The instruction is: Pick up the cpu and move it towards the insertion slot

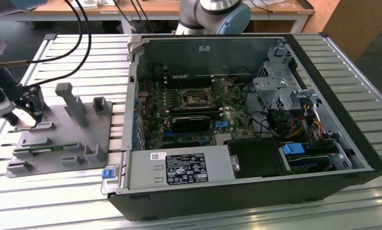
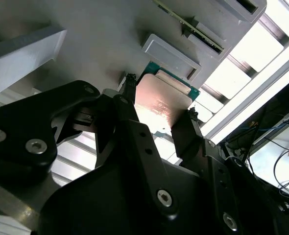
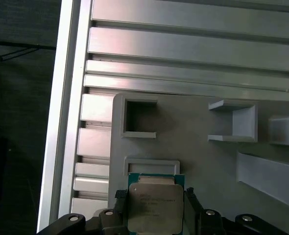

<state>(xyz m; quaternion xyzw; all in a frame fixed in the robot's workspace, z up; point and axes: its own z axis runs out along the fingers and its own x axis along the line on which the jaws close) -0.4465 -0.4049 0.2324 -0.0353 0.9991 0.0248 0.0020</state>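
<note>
1. At the exterior view's left, I am seeing the hand hanging low over the corner of a grey fixture plate that is lying on the slatted metal tabletop.
2. In both wrist views the hand is stopped wide on the cpu. Its two black fingers are pressing against two opposite edges of the chip, one on each side.
3. The cpu is showing its silvery metal top to the first wrist view, with a thin green border around it. It is sitting flat between the fingers, just beside a low raised rim of the fixture plate.
4. I cannot tell whether the chip is resting on the plate or is lifted a little above it.
5. On the same plate, nearer to the exterior camera, a long thin green circuit strip is lying in its own holder, apart from the hand.
6. At the exterior view's right, an open computer case is lying on its side on the tabletop, with the motherboard facing up.
7. The insertion slot is sitting near the middle of that board as a small dark square in a silvery frame. It is well apart from the hand and the cpu.
</note>
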